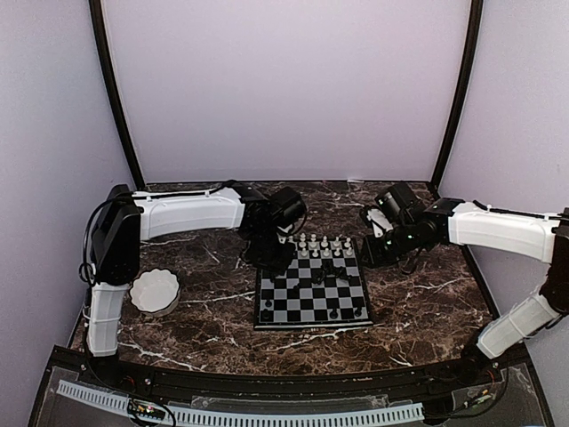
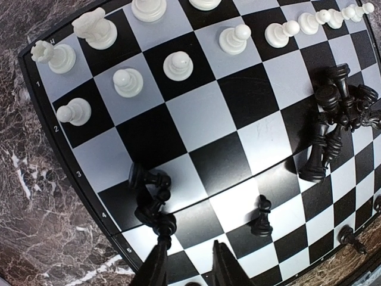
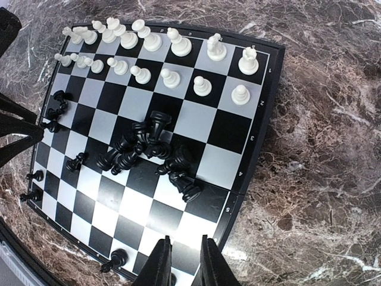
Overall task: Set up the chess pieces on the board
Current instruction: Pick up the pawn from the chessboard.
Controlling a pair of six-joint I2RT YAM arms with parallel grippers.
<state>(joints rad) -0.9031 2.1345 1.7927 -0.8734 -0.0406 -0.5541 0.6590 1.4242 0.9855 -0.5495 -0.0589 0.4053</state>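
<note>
Top external view: two arms reach in over the board (image 1: pixel 307 303), which sits mid-table on the dark marble tabletop (image 1: pixel 418 302), a white scalloped bowl (image 1: pixel 142 290) well off to its left; the white chess pieces (image 1: pixel 324 248) stand in two rows along the board's far edge, while the black chess pieces (image 1: pixel 327 274) lie mostly toppled around the middle squares, a few upright along the near edge. The left gripper (image 1: pixel 267 256) hangs over the board's far left corner; its wrist camera shows the fingers (image 2: pixel 156 266) slightly parted with nothing between them (a small knot of fallen black men (image 2: pixel 151 199) lies right at one fingertip, and whether it touches cannot be told); a lone black piece lies on its side near that knot. The right gripper (image 1: pixel 369 254) hovers at the board's far right corner; seen from the right wrist, its own pair of fingers is likewise a narrow gap apart and empty; beyond them the main black heap (image 3: pixel 149 146) sprawls across the centre squares, pieces lying over one another.
</note>
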